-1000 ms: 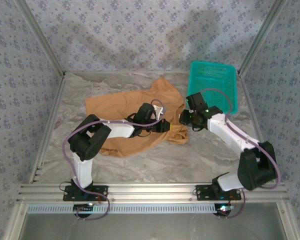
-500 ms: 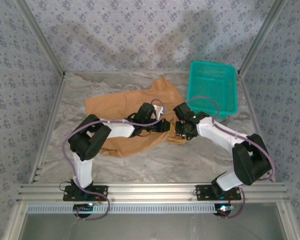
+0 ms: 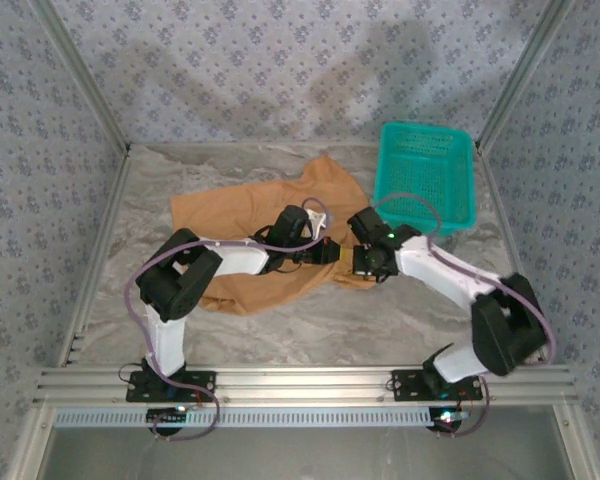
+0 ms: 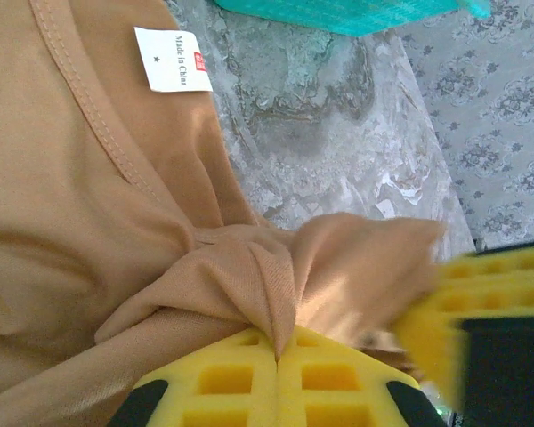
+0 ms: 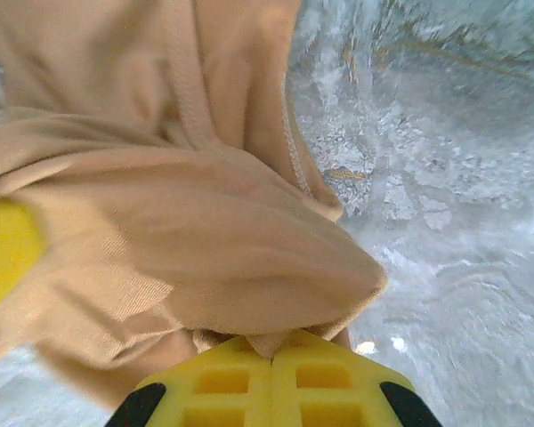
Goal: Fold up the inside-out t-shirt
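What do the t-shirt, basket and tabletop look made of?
t-shirt: soft matte knit fabric, probably cotton; fine weave, limp folds, stitched neckband.
basket: likely moulded plastic; teal, perforated grid walls.
tabletop: marble-look surface, slight sheen; stone or printed sheet, can't tell.

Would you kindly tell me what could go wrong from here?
1. The left gripper and right gripper are each shut on a bunched fold of the t-shirt, very close together; they might collide.
2. Each pinch seems to take several layers, so pulling may drag the shirt into a lump.
3. The teal basket sits just beyond the right gripper; a wide swing could knock it.
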